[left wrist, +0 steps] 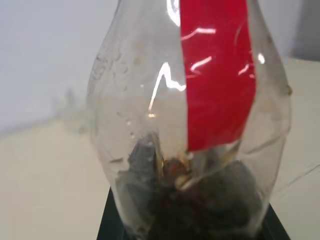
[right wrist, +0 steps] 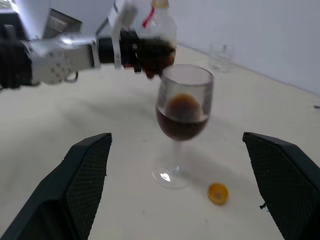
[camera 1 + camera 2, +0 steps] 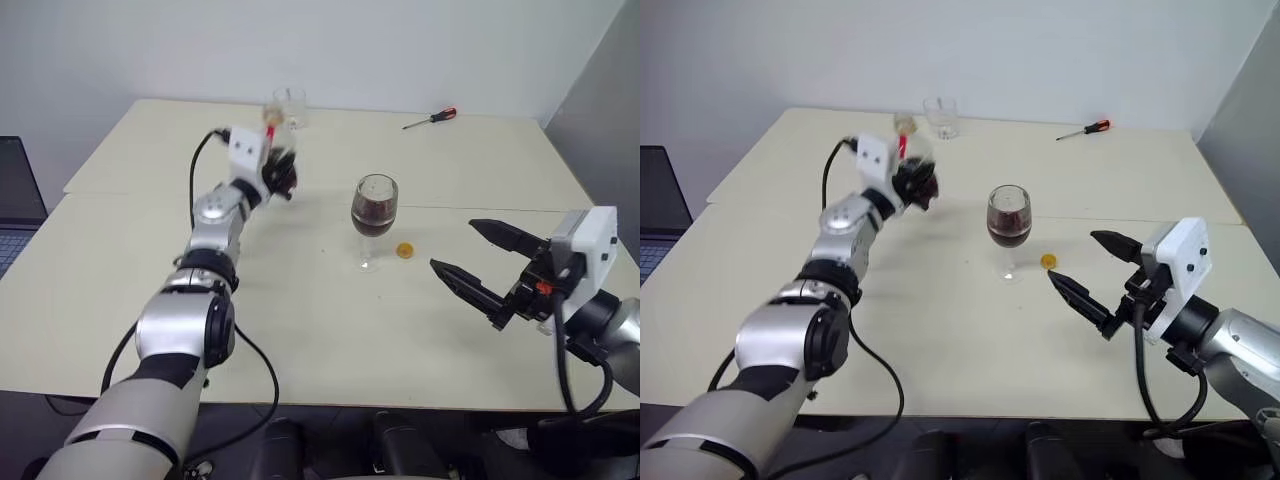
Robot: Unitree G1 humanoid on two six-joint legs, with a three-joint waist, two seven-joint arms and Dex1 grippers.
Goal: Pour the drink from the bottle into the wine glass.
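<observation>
Pour looking done: left gripper point(image 3: 912, 185) clamping the upright bottle point(image 3: 912, 168), wine glass point(image 3: 1008, 222) holding drink point(image 3: 1009, 233), right gripper point(image 3: 1092, 272) gaping empty; next needing bottle set down clear of glass.

The table point(image 3: 300, 330) is viewed from above by both head cameras, sharing everything. The bottle point(image 1: 190, 125) is seen at closest range from behind the left gripper point(image 3: 912, 185). The wine glass point(image 2: 181, 120) is faced between the right gripper's point(image 2: 190, 185) fingers.

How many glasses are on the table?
2. The wine glass with dark drink stands mid-table, beside a yellow cap. A short tumbler stands at the table's far edge.
</observation>
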